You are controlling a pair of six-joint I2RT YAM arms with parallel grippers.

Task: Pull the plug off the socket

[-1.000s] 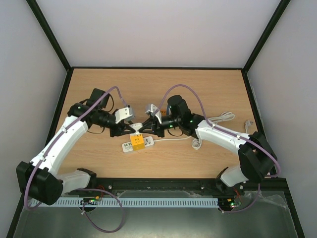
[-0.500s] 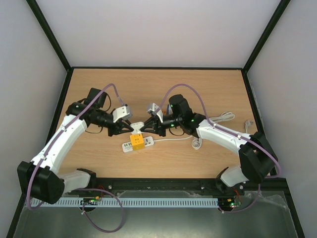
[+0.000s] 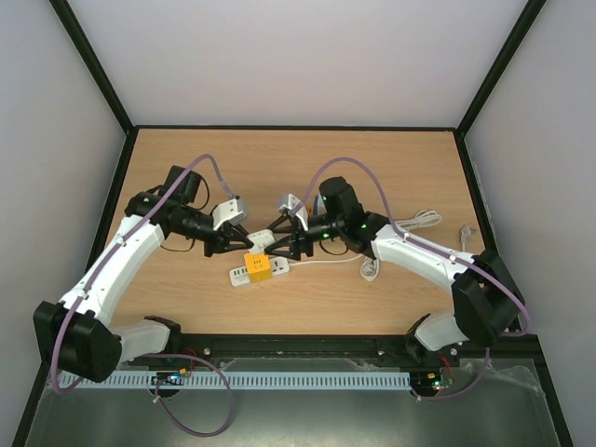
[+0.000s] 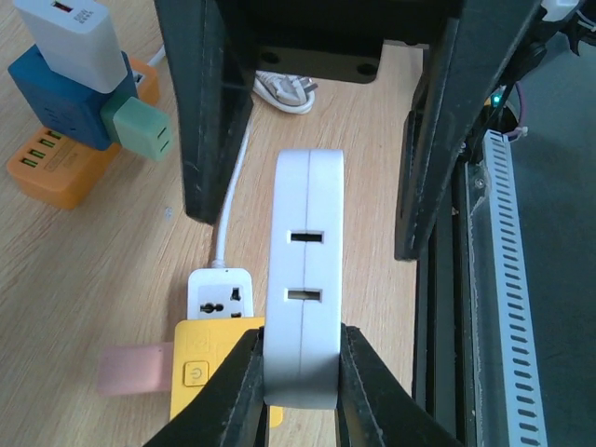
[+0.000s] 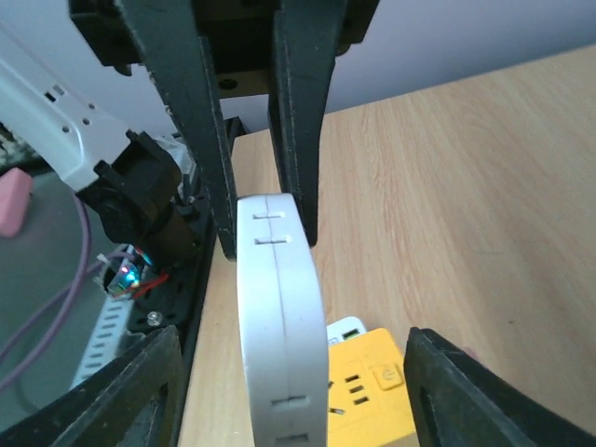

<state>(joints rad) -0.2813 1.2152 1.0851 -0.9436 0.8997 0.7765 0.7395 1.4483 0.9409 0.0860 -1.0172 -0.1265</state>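
Left wrist view: a white plug (image 4: 305,279) was seen pinched at its near end by the left pincer (image 4: 301,386), whose two black fingers were pressed against its broad faces. The plug was held edge-up above the socket strip (image 4: 221,303). It appeared to be lifted off the strip, though a last contact underneath could not be ruled out from these angles. The grip across the faces was judged to have been chosen so that the pull could run straight away from the socket without the body twisting between the fingers.

The right pincer (image 5: 293,358) was shown spread wide, its fingers standing to either side of the plug's far end and touching nothing (it had just let go of the plug). In the top external view the two pincers were seen nose to nose over the strip, which lay on the wooden table (image 3: 307,168) with its white cable (image 3: 326,262) trailing to the right.

The plug was made out as a smooth, glossy plastic slab with rounded ends. A moulded seam ran down its middle, and pairs of small rectangular slots were cut across it. The strip was shown as a boxy white bar joined to a yellow block bearing a power button, and the table's surface as pale, matte wood grain.
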